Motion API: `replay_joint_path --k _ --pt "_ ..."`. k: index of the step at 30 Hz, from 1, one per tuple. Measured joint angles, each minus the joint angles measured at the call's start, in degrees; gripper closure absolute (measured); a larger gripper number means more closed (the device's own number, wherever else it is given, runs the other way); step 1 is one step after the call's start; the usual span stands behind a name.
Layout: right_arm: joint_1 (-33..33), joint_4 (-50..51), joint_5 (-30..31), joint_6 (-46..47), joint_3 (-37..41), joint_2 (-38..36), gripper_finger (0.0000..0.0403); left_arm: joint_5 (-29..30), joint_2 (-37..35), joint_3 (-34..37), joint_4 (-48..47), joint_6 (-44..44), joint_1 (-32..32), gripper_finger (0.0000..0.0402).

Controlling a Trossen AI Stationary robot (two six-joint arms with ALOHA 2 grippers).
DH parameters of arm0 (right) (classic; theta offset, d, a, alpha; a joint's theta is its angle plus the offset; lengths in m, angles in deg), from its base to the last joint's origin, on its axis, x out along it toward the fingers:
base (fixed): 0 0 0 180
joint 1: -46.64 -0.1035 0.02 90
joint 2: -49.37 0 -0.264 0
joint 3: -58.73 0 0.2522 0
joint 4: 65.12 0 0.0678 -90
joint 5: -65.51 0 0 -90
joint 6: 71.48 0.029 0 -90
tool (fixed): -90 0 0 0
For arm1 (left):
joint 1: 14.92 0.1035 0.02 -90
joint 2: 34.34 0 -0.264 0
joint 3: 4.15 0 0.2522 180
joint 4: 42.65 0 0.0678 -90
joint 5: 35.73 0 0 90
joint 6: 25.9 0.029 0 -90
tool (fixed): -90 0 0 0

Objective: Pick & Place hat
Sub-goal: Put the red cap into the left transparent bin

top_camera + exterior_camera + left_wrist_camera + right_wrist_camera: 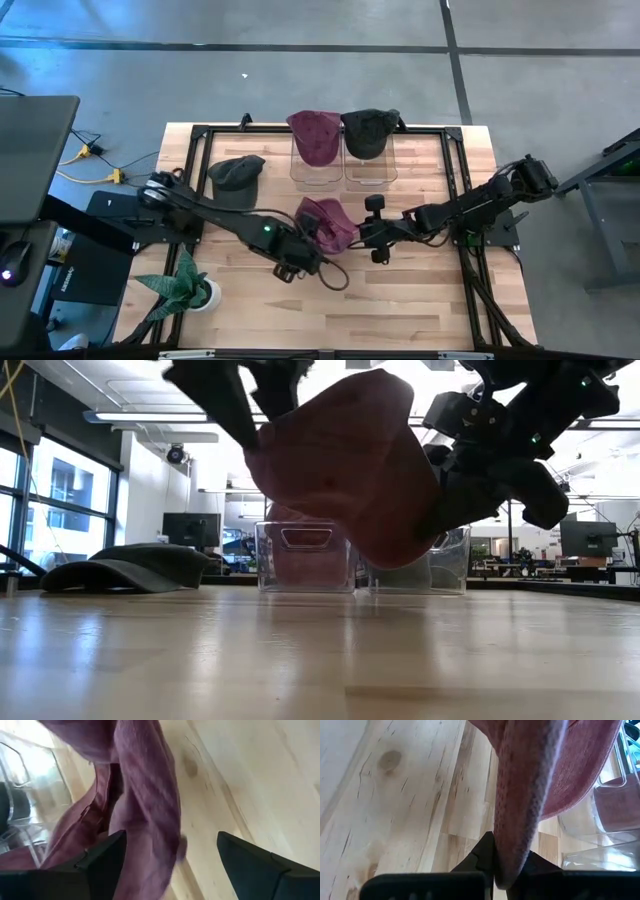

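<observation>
Showing dark, jointed links throughout, green lights glowing behind each matte black pincer [300, 262] [372, 240], black cable looping nearby.

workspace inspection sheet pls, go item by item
surface: wooden table, black frame.
job's things: maroon hat held off the table; a maroon hat and dark hat on two clear bins; dark hat lying left.
clutter: potted plant.
grippers: left gripper open around the hat; right gripper pinching its edge.
cables: yellow and black leads on the floor.
surroundings: grey floor, office behind.
</observation>
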Motion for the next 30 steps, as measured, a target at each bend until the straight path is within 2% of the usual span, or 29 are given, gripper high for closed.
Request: replay_joint_path --k 3,7,10,17,18,21,24,30 --pt "0.0 0.27 0.05 0.09 0.0 0.0 0.0397 0.73 2.97 -0.06 1.62 -1.03 0.0 0.0102" --pt "0.0 0.67 0.05 0.13 0.0 0.0 0.0396 1.17 5.52 -0.08 6.76 -2.44 -0.02 0.0144" --pt "-0.04 0.69 -0.15 0.56 0.0 0.0 0.039 1.21 5.5 -0.07 8.0 -3.1 -0.02 0.02" --pt "-0.04 0.86 -2.8 1.27 0.0 -0.02 0.0397 1.14 4.4 -0.06 7.56 -2.92 -0.1 0.037" --pt "-0.07 0.85 -2.85 1.81 0.0 -0.02 0.0396 0.55 3.74 -0.04 7.4 -2.81 -0.26 0.0385" --pt "-0.04 -0.25 -3.89 3.08 0.0 -0.02 0.0385 -0.54 1.94 -0.11 7.66 -2.67 -0.44 0.0381" --pt "-0.04 -2.81 -8.37 3.21 0.0 -0.04 0.0379 -1.46 0.05 -0.11 8.98 -2.11 -0.44 0.0372" --pt "-0.07 -11.72 -15.31 8.23 0.0 -0.04 0.0378 -5.0 -5.11 -0.1 9.34 -2.13 -0.4 0.0395"
